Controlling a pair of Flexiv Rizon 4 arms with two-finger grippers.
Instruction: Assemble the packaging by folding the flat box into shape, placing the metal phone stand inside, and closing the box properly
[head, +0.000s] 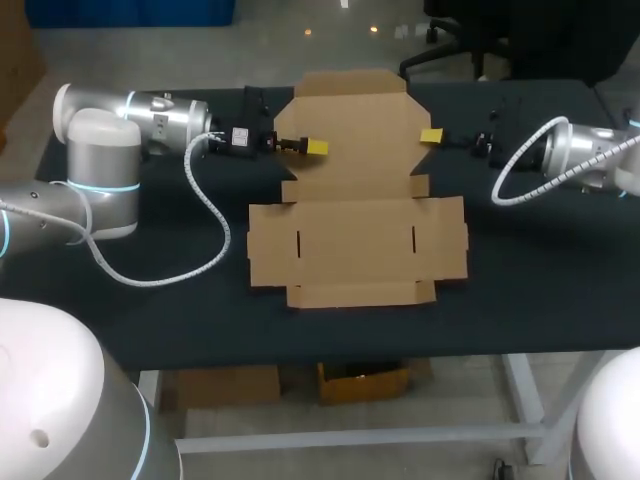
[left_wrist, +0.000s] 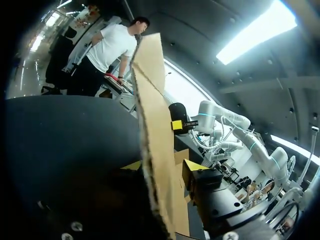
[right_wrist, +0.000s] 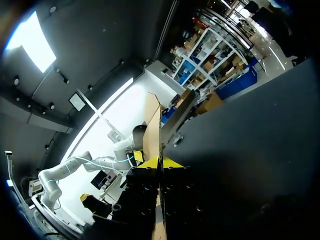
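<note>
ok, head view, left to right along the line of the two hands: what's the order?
Left arm → left hand at the box's left edge → flat box → right hand at its right edge → right arm.

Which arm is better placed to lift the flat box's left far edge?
Left, I judge: the left gripper straddles the flat box at that edge; the right gripper grips the opposite edge.

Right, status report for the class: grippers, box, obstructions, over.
Right gripper shut on flat box, far panel. Left gripper straddling its opposite edge, grip unclear. Box unfolded, nothing lying on it.
</note>
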